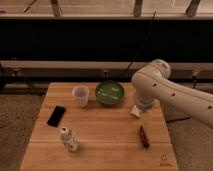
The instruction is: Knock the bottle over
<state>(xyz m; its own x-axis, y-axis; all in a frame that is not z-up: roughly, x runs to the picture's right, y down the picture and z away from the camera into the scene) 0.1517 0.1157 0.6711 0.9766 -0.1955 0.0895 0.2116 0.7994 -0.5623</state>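
1. While the white arm reaches in from the right edge of the wooden counter, the gripper hangs at its lower end over the right part of the boards, about midway between the back and front edges; whether it is spread or pressed together cannot be told
2. One bottle is on the counter, small and whitish with a pale cap, near the front-left corner and well apart from the gripper; it seems to stand cap-up, though whether quite upright cannot be told
3. One translucent white cup stands near the back edge, left of centre
4. One green bowl sits just beside the cup, towards the middle of the back edge
5. One black phone lies flat near the left edge, between the cup and the bottle
6. One small white object lies just beside the gripper, partly hidden by the arm
7. One slim brown object lies near the front-right corner, just in front of the gripper
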